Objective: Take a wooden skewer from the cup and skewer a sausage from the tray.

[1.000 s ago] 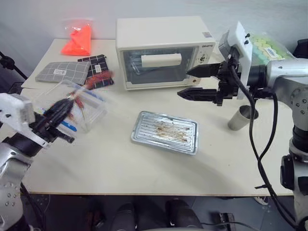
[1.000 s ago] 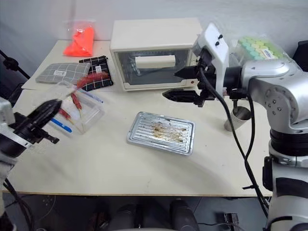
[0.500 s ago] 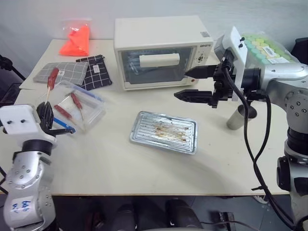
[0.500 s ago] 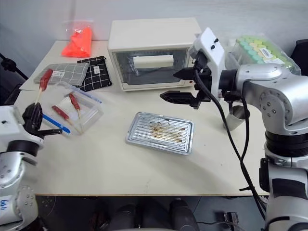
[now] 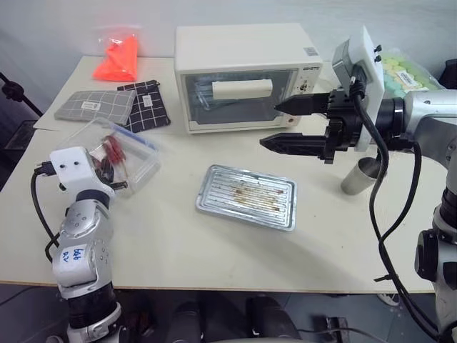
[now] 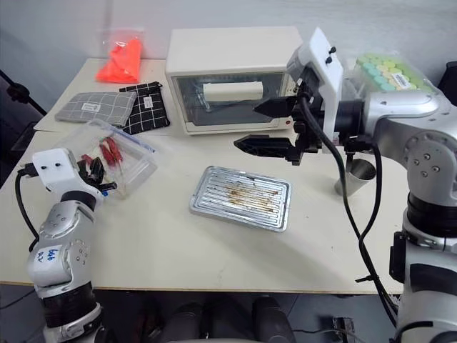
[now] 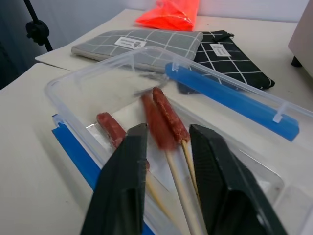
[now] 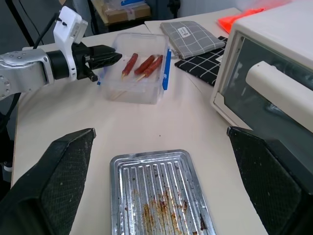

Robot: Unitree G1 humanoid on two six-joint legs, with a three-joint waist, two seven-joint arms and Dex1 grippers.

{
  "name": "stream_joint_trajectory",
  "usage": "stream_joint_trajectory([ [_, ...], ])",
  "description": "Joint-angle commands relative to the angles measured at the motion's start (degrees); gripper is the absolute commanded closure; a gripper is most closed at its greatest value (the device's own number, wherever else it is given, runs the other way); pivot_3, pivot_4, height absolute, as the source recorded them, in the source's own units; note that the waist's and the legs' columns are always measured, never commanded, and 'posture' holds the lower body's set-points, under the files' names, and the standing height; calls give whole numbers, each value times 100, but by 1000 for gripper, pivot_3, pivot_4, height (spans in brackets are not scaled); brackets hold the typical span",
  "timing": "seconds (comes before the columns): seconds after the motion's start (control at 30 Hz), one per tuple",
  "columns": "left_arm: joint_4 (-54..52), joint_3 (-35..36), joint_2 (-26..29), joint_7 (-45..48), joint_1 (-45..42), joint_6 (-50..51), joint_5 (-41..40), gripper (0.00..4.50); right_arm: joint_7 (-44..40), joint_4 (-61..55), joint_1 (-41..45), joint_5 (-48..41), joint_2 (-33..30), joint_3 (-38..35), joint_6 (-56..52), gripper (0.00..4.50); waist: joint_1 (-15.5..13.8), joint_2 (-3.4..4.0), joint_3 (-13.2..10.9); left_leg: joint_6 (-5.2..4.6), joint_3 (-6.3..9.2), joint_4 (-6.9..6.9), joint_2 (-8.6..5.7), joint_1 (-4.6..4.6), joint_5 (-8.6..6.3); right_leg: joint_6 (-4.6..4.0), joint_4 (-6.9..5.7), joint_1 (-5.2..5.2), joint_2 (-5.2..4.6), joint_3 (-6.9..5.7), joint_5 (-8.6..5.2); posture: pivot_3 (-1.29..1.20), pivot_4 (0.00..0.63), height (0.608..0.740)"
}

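The left gripper point(image 7: 164, 171) is hovering partly open at the clear box point(image 5: 136, 161), a skewered sausage point(image 7: 159, 122) lying between its fingers, seemingly being let go there. Beyond, the tray point(image 5: 246, 196) is sitting empty on the desk point(image 5: 178, 250). The right gripper point(image 5: 293, 123) is waiting wide and empty above it, near the cup point(image 5: 357, 175).

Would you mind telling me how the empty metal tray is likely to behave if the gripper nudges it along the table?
The tray looks thin and shallow, so it is probably light and would slide readily on the smooth table rather than tip. It sits flat, so rolling seems unlikely. Its ribbed bottom carries brown grease stains, so the inside may be slippery to grip; the raised rim is likely the firmer hold.
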State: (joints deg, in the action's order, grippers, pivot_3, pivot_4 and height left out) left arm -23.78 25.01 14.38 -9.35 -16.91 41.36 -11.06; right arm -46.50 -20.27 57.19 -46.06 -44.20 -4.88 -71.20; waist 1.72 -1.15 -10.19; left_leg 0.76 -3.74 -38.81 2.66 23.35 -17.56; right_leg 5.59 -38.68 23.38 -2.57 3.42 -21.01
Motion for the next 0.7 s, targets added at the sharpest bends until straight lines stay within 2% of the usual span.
stream_joint_trajectory([
  [0.03, -634, 488, 275, 311, 46, 243, -410, 2046, 65, -158, -69, -57, -107, -189, 158, 0, -1, 0, 0, 0, 0, 0, 0, 0, 0, 0, 0, 0, 0, 0, 0, 0, 150, 740],
  [0.07, -865, 725, 374, 436, 92, 403, -629, 1821, 54, -133, -103, -22, -121, -170, 217, 0, 7, -2, -1, 0, 0, 0, 1, 0, 0, 0, 0, 0, 0, 0, 0, 0, 150, 740],
  [0.2, -1567, 1868, 859, 998, 402, 1206, -1704, 1821, -79, 10, -226, 131, -223, -60, 517, 0, 28, -5, -3, 10, -1, 5, 5, -1, 1, 0, -1, 2, 3, 0, 0, 0, 150, 740],
  [0.33, -1697, 3355, 1815, 2194, 1594, 1680, -2543, 1821, -420, 255, -256, 261, -412, 74, 817, 0, 97, -9, -3, 30, -2, 18, 7, -4, 12, -1, 5, 1, 5, 1, -1, 0, 150, 740],
  [0.47, -1326, 4505, 2213, 3108, 2701, 1636, -2955, 1821, -912, 542, -221, 372, -638, 228, 1160, 0, 125, -16, -8, 26, 2, 22, 3, -8, 10, -8, 16, -3, -2, -2, -4, 0, 150, 740],
  [0.57, -1201, 4838, 2271, 3607, 3216, 1348, -3133, 1821, -1139, 747, -129, 465, -669, 355, 1348, 0, 140, -19, -9, 14, 3, 29, 1, -12, 4, -9, 26, -8, -5, -2, -5, 0, 150, 740],
  [0.7, -1217, 4731, 2308, 3587, 3256, 1129, -3209, 1821, -1227, 872, -98, 568, -637, 455, 1485, 0, 128, -20, -9, 13, 14, 57, -2, -19, 4, -20, 45, -15, -13, -13, 1, 0, 150, 740],
])
